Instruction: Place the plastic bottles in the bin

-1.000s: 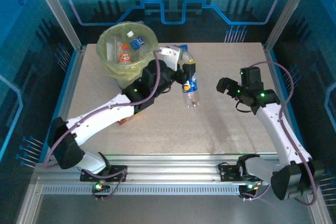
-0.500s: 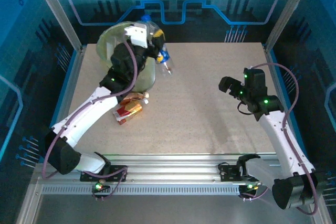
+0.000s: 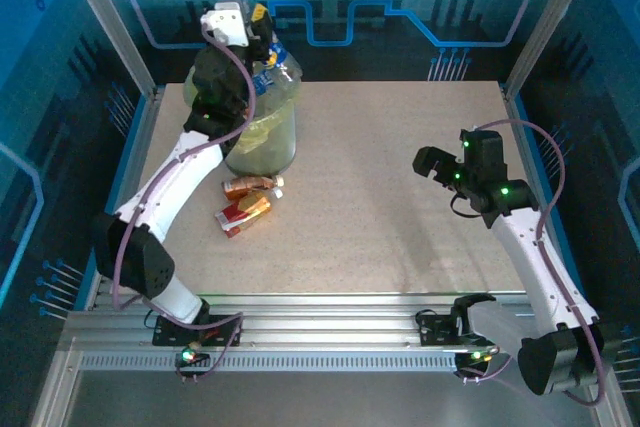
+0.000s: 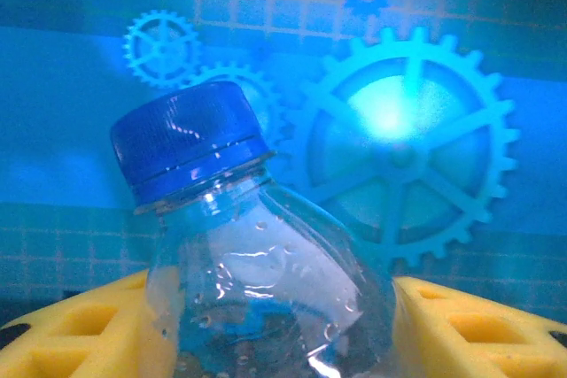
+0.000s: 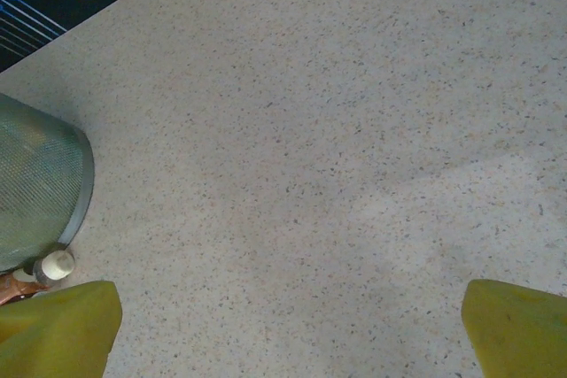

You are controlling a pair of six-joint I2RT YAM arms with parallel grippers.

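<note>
We see the left jaws closed partway around a clear, blue-capped bottle point(image 4: 266, 281), which they hold high above the bin point(image 3: 265, 142) at the far left corner of the tabletop point(image 3: 400, 237). Two more bottles point(image 3: 248, 185) lie on the tabletop just in front of the bin. The right jaws stand wide open and empty above the tabletop, well apart from them.

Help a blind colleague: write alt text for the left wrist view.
A clear plastic bottle with a blue cap is gripped between the left claw's yellow fingers, against a blue gear-patterned wall.
</note>
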